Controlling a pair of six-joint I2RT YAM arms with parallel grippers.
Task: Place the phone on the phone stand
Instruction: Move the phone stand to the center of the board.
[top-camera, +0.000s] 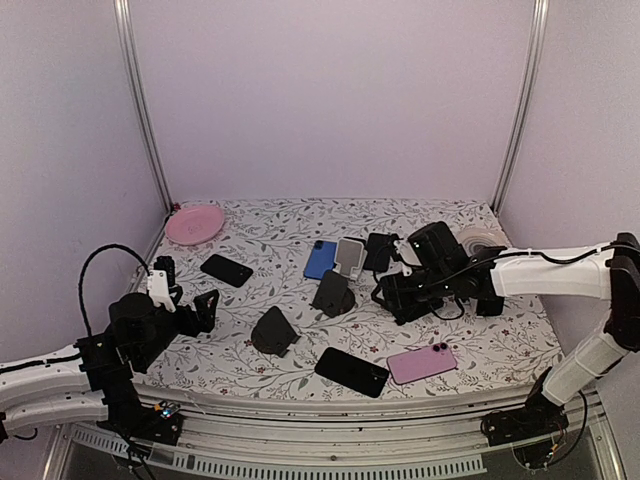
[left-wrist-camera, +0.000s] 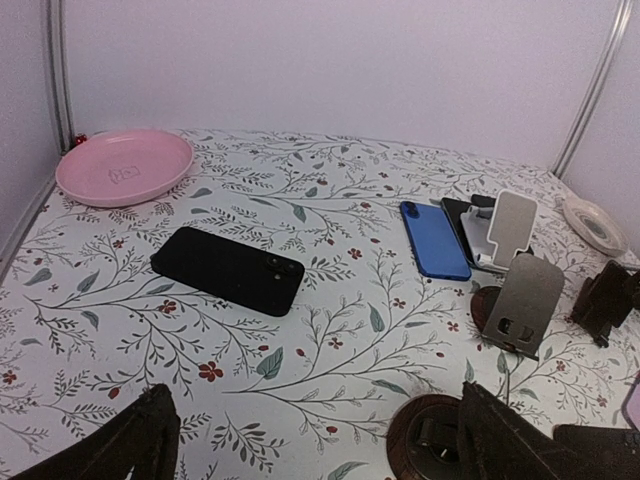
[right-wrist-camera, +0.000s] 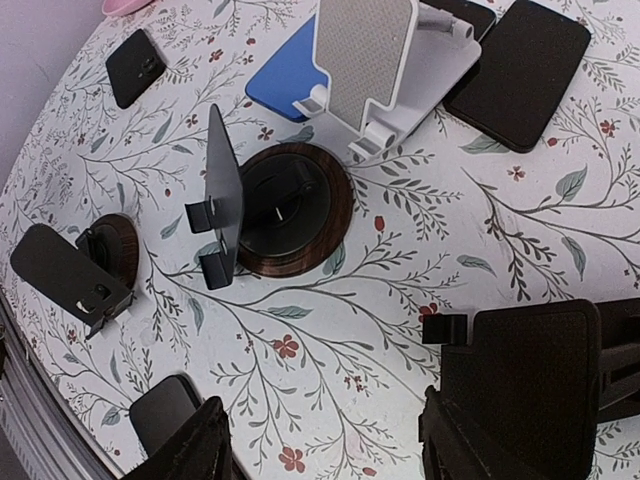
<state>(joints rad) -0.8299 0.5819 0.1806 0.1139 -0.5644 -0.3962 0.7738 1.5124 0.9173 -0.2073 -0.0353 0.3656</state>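
Several phones lie flat on the floral table: a black phone (top-camera: 226, 270) at the left, a blue phone (top-camera: 320, 259), a black phone (top-camera: 380, 252) to the right of it, a black phone (top-camera: 352, 371) and a pink phone (top-camera: 422, 363) at the front. A white stand (top-camera: 349, 257), a black stand on a wooden base (top-camera: 334, 293) and another black stand (top-camera: 273, 332) are all empty. My left gripper (left-wrist-camera: 320, 450) is open and empty, near the left black phone (left-wrist-camera: 228, 270). My right gripper (right-wrist-camera: 325, 450) is open and empty over bare cloth, beside a black stand (right-wrist-camera: 540, 370).
A pink plate (top-camera: 194, 223) sits at the back left and a tape roll (top-camera: 480, 238) at the back right. The wood-based stand (right-wrist-camera: 280, 210), white stand (right-wrist-camera: 375, 70) and blue phone (right-wrist-camera: 285, 80) lie ahead of my right gripper. Walls close in the table.
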